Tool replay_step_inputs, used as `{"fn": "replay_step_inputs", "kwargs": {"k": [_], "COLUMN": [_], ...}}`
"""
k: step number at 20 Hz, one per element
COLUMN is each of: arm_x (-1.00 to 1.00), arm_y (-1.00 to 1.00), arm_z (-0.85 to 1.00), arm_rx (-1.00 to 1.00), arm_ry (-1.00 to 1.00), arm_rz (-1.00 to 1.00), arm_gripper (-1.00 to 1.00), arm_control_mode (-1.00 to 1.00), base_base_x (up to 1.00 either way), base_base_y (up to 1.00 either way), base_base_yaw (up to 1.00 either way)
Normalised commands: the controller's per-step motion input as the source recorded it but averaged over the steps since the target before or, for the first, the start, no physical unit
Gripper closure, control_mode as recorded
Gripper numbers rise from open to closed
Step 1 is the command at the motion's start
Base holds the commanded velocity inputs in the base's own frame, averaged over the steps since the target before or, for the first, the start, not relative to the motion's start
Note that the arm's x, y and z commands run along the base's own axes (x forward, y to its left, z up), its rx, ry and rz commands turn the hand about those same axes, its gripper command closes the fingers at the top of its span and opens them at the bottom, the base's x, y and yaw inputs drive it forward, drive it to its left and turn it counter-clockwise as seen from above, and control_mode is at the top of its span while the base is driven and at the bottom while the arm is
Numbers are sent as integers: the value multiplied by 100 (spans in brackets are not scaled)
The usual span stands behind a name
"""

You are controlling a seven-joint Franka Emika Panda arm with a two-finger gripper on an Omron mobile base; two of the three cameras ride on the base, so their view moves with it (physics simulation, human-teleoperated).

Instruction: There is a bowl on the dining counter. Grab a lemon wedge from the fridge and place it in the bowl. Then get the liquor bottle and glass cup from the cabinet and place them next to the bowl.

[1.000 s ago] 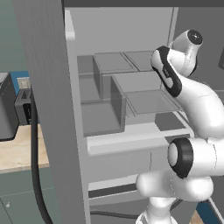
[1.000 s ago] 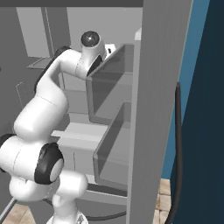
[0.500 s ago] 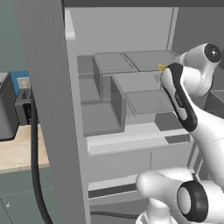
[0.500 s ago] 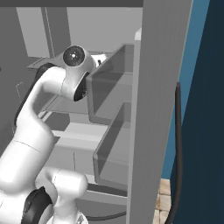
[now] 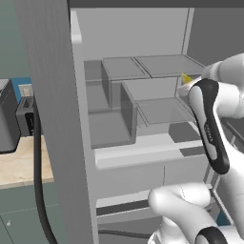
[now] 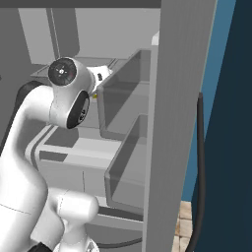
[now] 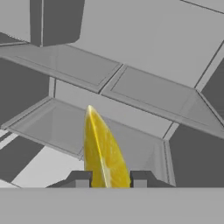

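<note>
Left base view, l to r: two dark appliances [image 5: 8,116] on a beige surface [image 5: 21,164], one black cable [image 5: 38,181] hanging beside them, then the open fridge [image 5: 138,43] w/ two clear bins [image 5: 112,112] and two upper trays. One lemon wedge [image 5: 186,78] pokes out by the arm at right. In the hand view the pincer [image 7: 107,178] is narrow, clamped on that wedge inside the fridge, above the trays.
</note>
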Motion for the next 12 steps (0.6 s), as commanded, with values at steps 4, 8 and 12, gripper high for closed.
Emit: {"fn": "replay_step_inputs", "kwargs": {"k": [4,8,12], "arm_x": [-55,-38,-26], "arm_y": [9,17,20], "arm_z": [9,0,0], "arm_rx": [0,0,0], "arm_ry": [0,4,4], "arm_rz": [0,0,0], "arm_gripper": [100,100,100], "arm_control_mode": [-100,-100,-100], "base_base_x": [0,0,0], "base_base_y": [0,0,0], "base_base_yaw": [0,0,0]}}
